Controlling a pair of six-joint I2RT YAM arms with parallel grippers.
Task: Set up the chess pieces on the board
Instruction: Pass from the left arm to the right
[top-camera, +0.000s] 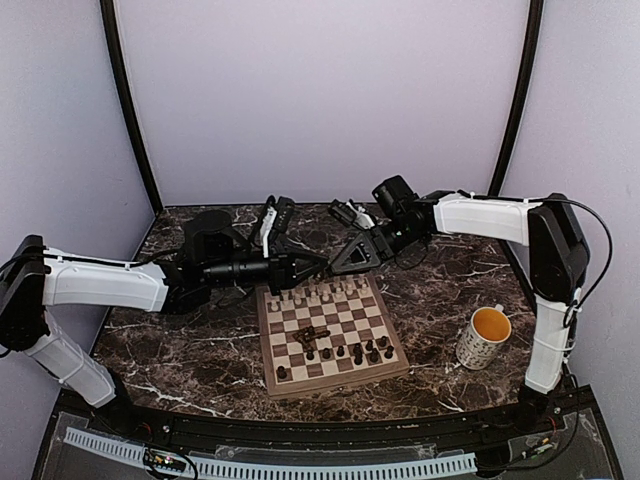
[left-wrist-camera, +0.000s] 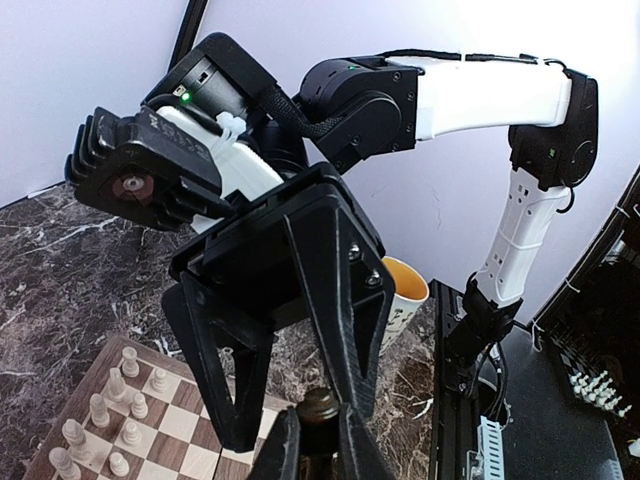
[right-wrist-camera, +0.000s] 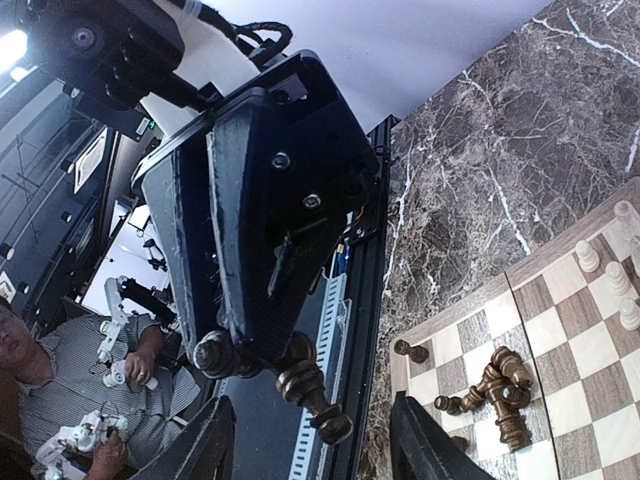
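One board (top-camera: 340, 381) lies flat on the dark marbled surface (top-camera: 180, 350), midway between the two arms. One speckled mug (top-camera: 484, 338) stands on the surface, apart from the board's right edge.

The pale pieces (top-camera: 325, 293) stand in two rows along the board's far side. Nine can be counted in the left wrist view, where the frame cuts off the rest. The dark pieces (top-camera: 362, 350) stand loosely spread over the near rows, roughly nine of them, though they are too small for a sure count. A small heap of dark pieces (top-camera: 315, 334) lies tipped over near the middle of the board. The pieces in it overlap too much to number.

One more dark piece (right-wrist-camera: 300, 382) is off the board, in the air above its far edge. The left tool (top-camera: 318, 265) is clamped on it, with the turned head sticking out past the fingertips. The right tool (right-wrist-camera: 313, 402) faces the left one tip to tip. Its two fingers stand apart on either side of the held piece, with a gap showing on both sides in the right wrist view.
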